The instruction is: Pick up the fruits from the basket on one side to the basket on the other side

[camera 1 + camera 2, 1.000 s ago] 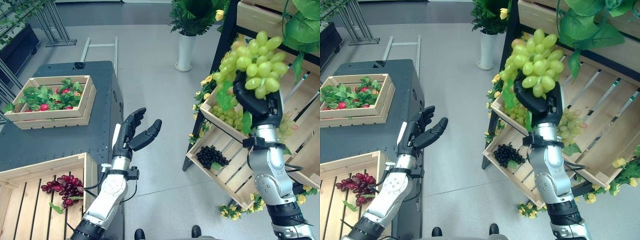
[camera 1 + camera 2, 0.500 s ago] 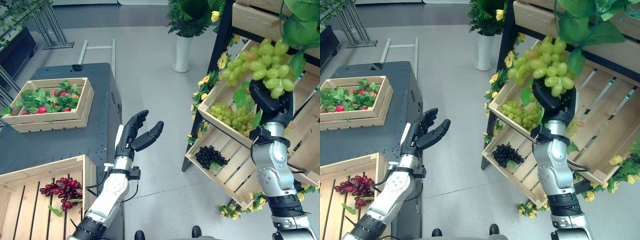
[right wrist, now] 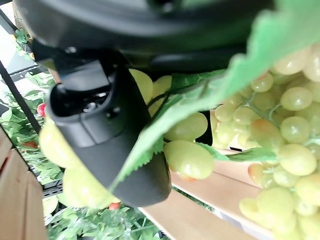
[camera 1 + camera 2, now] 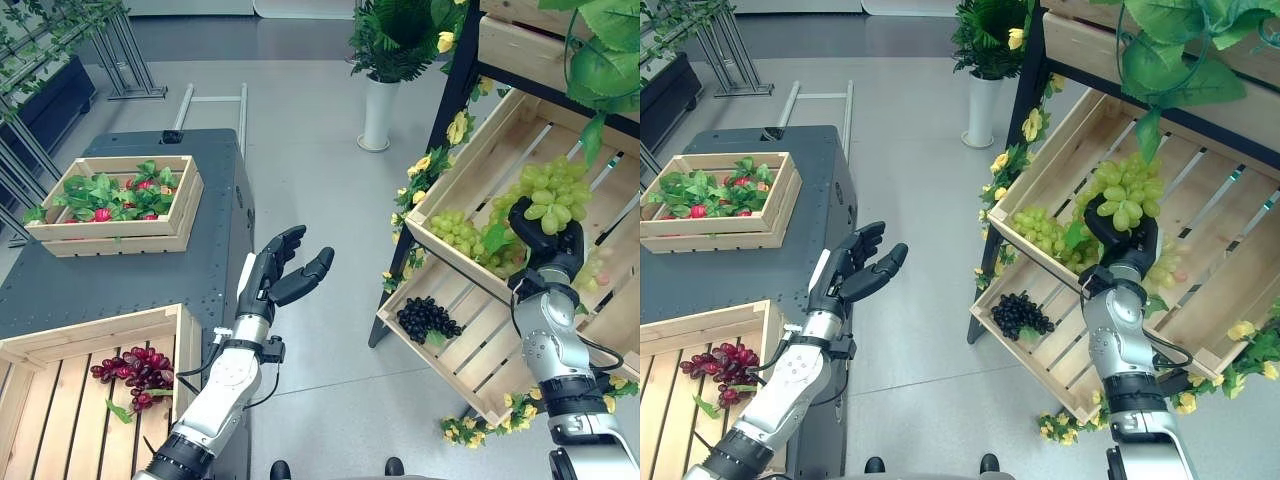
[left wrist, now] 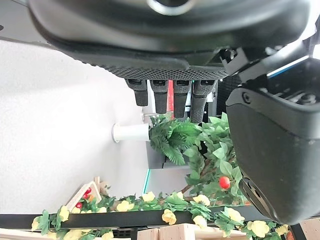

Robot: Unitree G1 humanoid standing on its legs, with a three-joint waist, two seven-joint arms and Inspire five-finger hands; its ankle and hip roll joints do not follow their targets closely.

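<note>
Grey floor lies between a dark table (image 4: 120,275) on our left and a slanted wooden shelf (image 4: 470,330) on our right. Our right hand (image 4: 545,245) is curled round a bunch of green grapes (image 4: 548,192), held over the upper crate (image 4: 470,165) where more green grapes (image 4: 460,232) lie. Black grapes (image 4: 425,318) sit in the lower crate (image 4: 480,350). Our left hand (image 4: 278,280) hangs with fingers loosely spread beside the table, holding nothing. Red grapes (image 4: 135,368) rest in a near crate (image 4: 60,345).

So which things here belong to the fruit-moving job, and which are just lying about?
In the job:
- green grape bunch, held in the right robot hand
- upper shelf crate
- left robot hand, open and idle

Lying about:
- black grapes
- red grapes
- strawberry crate
- potted plant
</note>
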